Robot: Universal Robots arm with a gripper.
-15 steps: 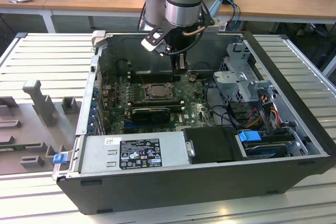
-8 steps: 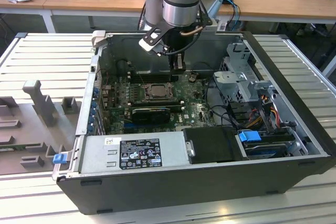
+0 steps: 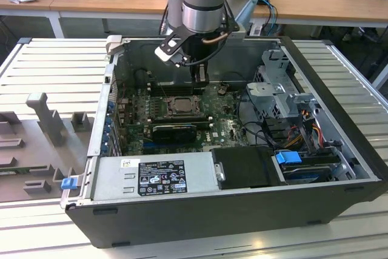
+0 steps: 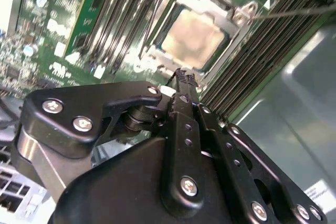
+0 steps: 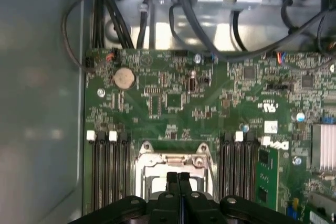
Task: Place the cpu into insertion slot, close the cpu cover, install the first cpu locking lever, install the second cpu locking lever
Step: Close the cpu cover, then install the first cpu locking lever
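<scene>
The cpu [image 4: 194, 38], a pale silver-beige square, lies in the insertion slot [image 3: 180, 97] on the green motherboard. The silvery cpu cover [image 4: 233, 17] lies flat around it as a frame; in the first wrist view the cpu cover [image 5: 170, 157] shows as a metal bar with two screws. A thin lever rod [image 4: 294, 11] runs out from one corner of the socket. My gripper [image 4: 184, 77] is shut with nothing between its black fingers. It hangs just above the socket's edge, and in the exterior view the gripper [image 3: 200, 79] is behind the socket.
Black memory slots [image 5: 107, 171] flank the socket on both sides. A black expansion card [image 3: 176, 130] lies in front of it. The case holds a power supply [image 3: 154, 176], a drive cage [image 3: 282, 92] with cables, and a coin battery [image 5: 124, 77]. The case walls [image 3: 103, 107] close in all round.
</scene>
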